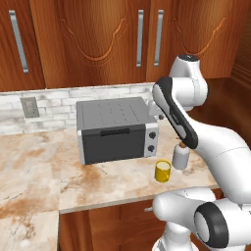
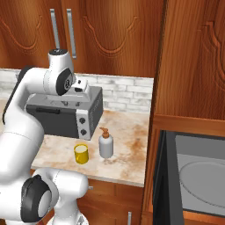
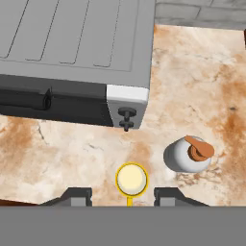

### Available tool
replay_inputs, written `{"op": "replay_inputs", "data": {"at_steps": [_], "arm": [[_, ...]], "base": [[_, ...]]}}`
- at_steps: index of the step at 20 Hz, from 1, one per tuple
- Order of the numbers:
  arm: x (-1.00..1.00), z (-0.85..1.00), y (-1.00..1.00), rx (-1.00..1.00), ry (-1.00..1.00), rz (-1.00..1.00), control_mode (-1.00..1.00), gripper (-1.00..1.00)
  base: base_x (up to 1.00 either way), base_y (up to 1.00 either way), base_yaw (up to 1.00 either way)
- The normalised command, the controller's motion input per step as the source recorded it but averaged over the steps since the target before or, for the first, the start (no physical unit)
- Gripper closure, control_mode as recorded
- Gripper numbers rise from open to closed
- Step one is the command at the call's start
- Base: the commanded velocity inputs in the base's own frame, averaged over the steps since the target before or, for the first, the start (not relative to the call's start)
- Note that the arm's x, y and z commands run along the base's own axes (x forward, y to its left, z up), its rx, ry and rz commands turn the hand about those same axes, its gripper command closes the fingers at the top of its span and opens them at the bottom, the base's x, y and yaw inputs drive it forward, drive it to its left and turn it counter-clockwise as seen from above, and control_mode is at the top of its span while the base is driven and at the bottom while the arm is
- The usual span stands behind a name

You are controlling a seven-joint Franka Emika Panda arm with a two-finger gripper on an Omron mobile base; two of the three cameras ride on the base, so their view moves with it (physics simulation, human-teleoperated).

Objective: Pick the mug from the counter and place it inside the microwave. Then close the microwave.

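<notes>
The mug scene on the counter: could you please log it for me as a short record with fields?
mug: yellow mug, upright on the counter, near its front edge
beside mug: white soap bottle with brown pump, apart from it
behind mug: grey toaster oven, door shut
microwave: microwave door open, glass turntable bare
gripper: gripper open, high above the mug, holding nothing
task stage: mug not yet picked

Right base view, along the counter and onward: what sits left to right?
toaster oven → mug → soap bottle → open microwave, its door swung toward the camera.
</notes>
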Motion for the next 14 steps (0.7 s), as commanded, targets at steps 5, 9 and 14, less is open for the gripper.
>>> {"op": "replay_inputs", "data": {"at_steps": [5, 9, 14], "arm": [[-0.28, 0.00, 0.00, 0.00, 0.00, 0.01, -1.00, -1.00], [-0.38, -0.06, 0.00, -0.03, 0.00, 0.01, -1.00, -1.00], [-0.35, -0.27, 0.00, -0.05, 0.00, 0.00, -1.00, -1.00]], "base": [[0.00, 0.00, 0.00], [0.00, 0.00, 0.00], [0.00, 0.00, 0.00]]}}
